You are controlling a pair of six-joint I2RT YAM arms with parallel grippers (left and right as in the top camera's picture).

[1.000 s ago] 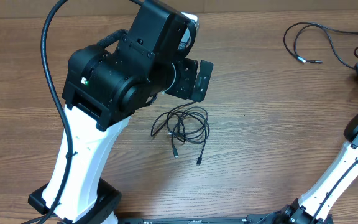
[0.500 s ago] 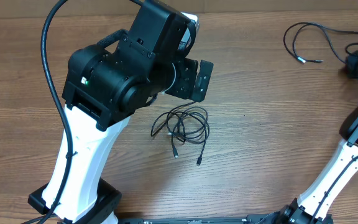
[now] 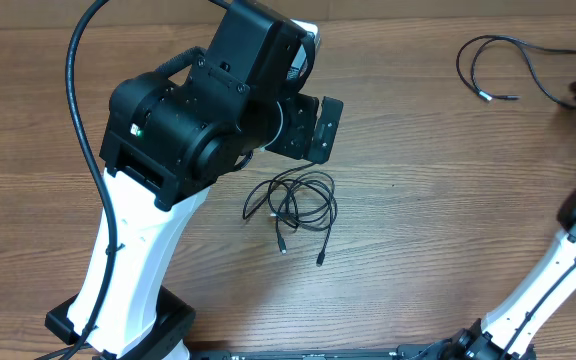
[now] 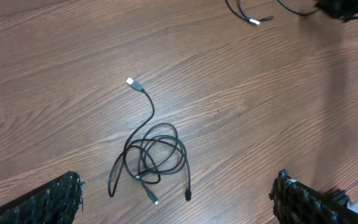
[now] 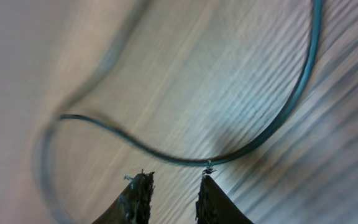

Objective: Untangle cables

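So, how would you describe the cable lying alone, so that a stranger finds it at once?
On the wooden table, look at the far right corner in the overhead view. A thin black cable lies there in one open loop. Unlike the knotted bundle at the middle, it crosses no other cable.

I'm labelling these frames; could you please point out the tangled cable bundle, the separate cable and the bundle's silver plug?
tangled cable bundle (image 3: 290, 205), overhead view, crossing loops at its middle.
separate cable (image 3: 493, 38), overhead view, top of its loop.
silver plug (image 4: 130, 81), left wrist view, metal tip.
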